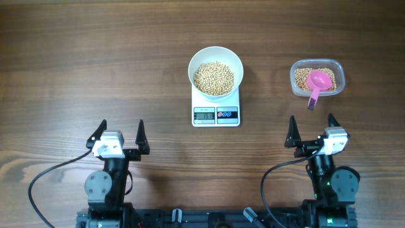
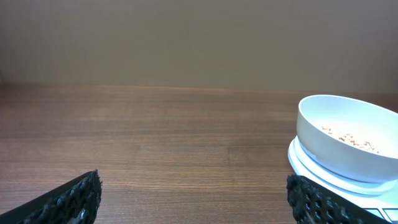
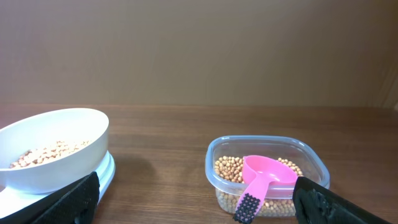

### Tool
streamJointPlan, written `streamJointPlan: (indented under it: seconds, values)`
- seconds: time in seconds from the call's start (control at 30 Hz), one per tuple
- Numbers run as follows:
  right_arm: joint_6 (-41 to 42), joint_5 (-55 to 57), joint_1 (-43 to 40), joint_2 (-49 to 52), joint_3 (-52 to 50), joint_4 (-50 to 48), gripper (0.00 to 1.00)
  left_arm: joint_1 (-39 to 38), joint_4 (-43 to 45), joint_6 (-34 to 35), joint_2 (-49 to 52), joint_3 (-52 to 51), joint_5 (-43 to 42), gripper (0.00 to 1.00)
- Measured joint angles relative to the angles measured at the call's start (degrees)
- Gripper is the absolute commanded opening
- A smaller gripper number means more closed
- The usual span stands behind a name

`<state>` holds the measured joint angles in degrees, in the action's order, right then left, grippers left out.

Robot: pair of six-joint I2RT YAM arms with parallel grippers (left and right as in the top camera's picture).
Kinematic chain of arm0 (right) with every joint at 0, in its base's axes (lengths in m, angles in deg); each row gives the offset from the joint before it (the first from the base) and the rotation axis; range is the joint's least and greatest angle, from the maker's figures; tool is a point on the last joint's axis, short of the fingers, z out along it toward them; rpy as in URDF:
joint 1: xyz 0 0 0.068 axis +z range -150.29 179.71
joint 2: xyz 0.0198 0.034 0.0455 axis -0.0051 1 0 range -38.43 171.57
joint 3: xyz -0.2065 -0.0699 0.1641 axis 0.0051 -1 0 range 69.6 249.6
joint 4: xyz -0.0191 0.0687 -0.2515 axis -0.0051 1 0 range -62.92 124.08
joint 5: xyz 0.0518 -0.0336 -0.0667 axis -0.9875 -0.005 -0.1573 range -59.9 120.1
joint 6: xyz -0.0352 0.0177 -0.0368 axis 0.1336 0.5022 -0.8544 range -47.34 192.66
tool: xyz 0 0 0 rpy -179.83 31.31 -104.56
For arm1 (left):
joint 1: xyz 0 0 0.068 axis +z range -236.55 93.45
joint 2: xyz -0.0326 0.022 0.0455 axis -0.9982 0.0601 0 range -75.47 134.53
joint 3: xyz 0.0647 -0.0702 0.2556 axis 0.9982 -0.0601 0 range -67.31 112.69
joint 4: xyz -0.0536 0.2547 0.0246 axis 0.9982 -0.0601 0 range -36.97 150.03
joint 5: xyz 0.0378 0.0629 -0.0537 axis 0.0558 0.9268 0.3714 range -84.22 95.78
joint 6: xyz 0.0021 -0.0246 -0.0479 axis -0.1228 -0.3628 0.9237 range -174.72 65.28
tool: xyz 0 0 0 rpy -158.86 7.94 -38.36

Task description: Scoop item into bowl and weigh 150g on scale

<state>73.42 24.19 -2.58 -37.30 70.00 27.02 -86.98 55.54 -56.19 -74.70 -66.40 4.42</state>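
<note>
Beans (image 1: 214, 78) heap in the round white bowl (image 1: 193, 71) on the flat square scale (image 1: 216, 115), mid wood-grain tabletop (image 1: 76, 63); from overhead you can't read its blurred display. Your left claw (image 1: 121, 126) and right claw (image 1: 312, 121) stand spread wide, empty. The left wrist view crops bowl and scale at the right edge. In the right wrist view, a glossy pink scoop (image 3: 268, 171) lies in the clear round-cornered tub (image 3: 311, 163), handle overhanging.

I've got open table (image 1: 95, 63) left of the scale (image 1: 216, 115), bowl (image 1: 216, 54) on it blocks centre, tub (image 1: 342, 76) with scoop (image 1: 318, 80) blocks right, passable gap between
</note>
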Motion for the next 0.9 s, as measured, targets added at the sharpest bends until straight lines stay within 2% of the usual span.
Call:
streamJointPlan:
  seconds: [0.9]
  values:
    - [0.0, 0.0, 0.0, 0.0, 0.0, 0.0, 1.0, -2.2, 0.0, 0.0, 0.0, 0.0, 0.0, 1.0]
